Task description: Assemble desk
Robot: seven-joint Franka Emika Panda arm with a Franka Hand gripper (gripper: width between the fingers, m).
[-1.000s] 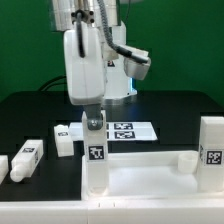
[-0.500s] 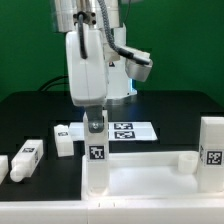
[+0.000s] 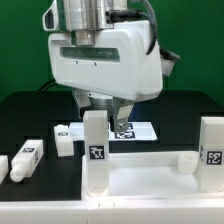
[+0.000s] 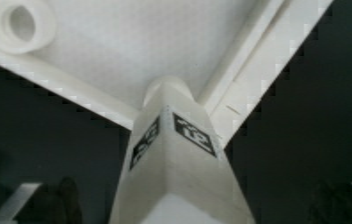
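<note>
The white desk tabletop lies flat at the front of the black table. One white leg with a square tag stands upright in its corner on the exterior view's left. My gripper is open over the leg's top, one dark finger on each side and neither touching it. In the wrist view the leg rises between my spread gripper, with the tabletop and a round corner socket behind it.
A tagged white leg stands at the exterior view's right edge, with a short white piece beside it. Loose legs lie at the left. The marker board lies behind the tabletop.
My hand has turned about its vertical axis so its broad side now faces the exterior camera. The fingers have come off the leg's top and spread. The leg has stayed upright.
</note>
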